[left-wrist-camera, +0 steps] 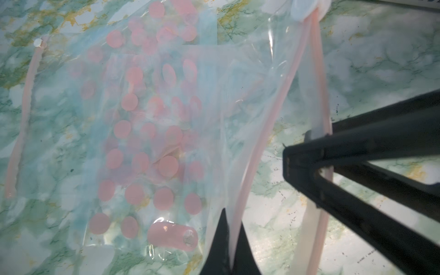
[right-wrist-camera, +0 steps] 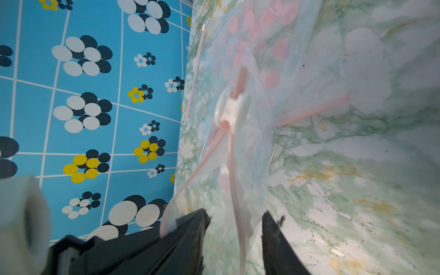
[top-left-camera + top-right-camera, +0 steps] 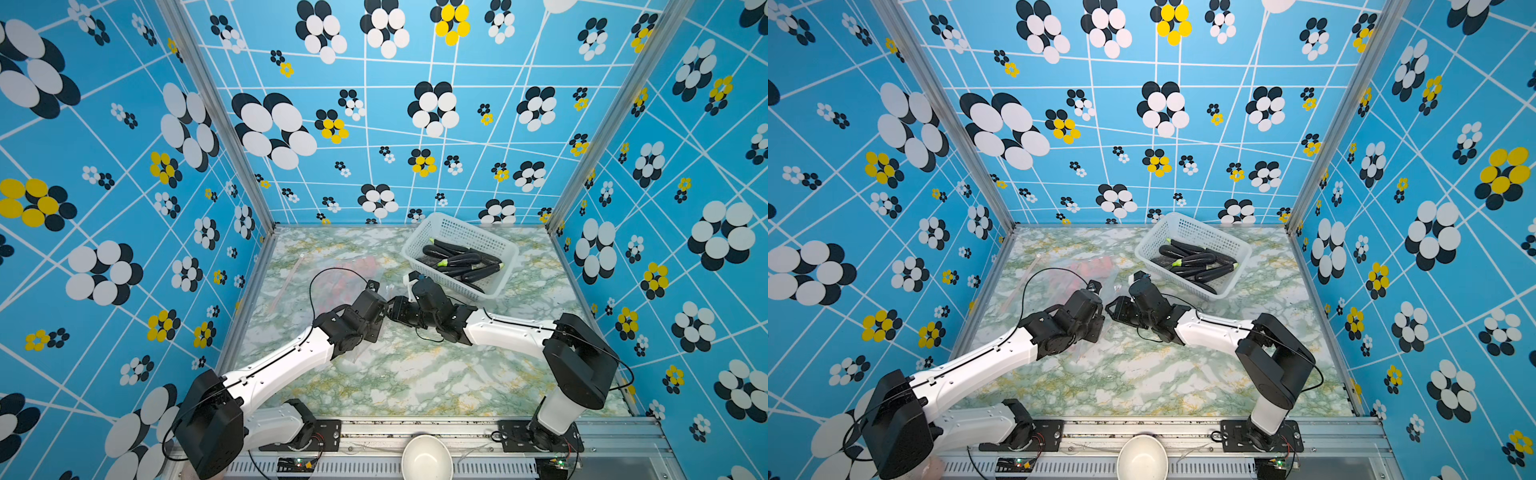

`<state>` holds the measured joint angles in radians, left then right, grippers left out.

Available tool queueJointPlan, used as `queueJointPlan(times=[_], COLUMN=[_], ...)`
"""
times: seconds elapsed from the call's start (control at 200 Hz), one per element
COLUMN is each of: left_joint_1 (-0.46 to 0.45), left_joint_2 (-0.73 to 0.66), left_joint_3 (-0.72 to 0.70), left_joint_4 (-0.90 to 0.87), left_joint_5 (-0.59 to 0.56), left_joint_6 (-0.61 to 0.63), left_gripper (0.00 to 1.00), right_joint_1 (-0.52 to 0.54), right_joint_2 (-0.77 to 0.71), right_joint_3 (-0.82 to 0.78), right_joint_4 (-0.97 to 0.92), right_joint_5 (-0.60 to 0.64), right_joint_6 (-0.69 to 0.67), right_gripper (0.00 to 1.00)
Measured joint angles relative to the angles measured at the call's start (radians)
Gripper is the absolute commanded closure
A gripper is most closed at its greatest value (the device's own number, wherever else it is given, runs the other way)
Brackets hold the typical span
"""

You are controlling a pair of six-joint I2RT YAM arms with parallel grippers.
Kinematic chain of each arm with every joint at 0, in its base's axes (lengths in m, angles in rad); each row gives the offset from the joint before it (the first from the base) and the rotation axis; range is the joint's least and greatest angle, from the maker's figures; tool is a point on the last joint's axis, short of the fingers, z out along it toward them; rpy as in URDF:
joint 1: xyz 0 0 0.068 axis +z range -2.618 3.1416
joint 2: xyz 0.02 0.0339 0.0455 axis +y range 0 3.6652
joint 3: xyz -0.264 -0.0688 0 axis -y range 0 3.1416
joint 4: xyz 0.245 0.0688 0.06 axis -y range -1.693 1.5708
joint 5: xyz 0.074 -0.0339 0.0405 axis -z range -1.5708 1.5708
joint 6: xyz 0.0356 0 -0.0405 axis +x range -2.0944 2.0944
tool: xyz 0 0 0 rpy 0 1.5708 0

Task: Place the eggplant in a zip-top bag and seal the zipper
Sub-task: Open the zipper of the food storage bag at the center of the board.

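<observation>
Pink zipper edging of the clear, pink-dotted zip-top bag (image 1: 147, 123) is pinched flat in the closed jaws of the left gripper (image 1: 230, 234). On the right gripper (image 2: 235, 222) the jaws stand apart, and the mouth's other strip runs loose between them, with the white slider (image 2: 232, 110) beyond. Eggplants (image 3: 461, 261) lie in the white basket (image 3: 453, 226), well apart from both. A grey mark on the bag's pink patch is too blurred to read.

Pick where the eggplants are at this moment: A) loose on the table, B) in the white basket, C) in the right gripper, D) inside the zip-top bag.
B: the eggplants all lie in the white basket, and the clear zip-top bag shows none inside.
</observation>
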<state>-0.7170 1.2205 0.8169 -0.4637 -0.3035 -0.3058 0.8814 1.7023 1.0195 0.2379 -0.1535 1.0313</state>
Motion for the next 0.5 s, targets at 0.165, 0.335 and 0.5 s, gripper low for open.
queueJointPlan(times=[0.165, 0.335, 0.5], left_joint_1=[0.010, 0.010, 0.010], left_joint_2=[-0.023, -0.054, -0.068], left_joint_3=[-0.023, -0.028, -0.046], left_joint_4=[0.048, 0.065, 0.075], left_joint_5=[0.030, 0.043, 0.054], left_joint_6=[-0.047, -0.073, -0.102], left_gripper=[1.00, 1.00, 0.88], right_joint_1=[0.012, 0.015, 0.016], right_joint_2=[-0.001, 0.000, 0.006], right_joint_3=[-0.003, -0.004, -0.004], right_joint_4=[-0.016, -0.048, -0.047], right_joint_5=[0.026, 0.048, 0.053], right_joint_6=[0.010, 0.017, 0.035], right_gripper=[0.65, 0.85, 0.97])
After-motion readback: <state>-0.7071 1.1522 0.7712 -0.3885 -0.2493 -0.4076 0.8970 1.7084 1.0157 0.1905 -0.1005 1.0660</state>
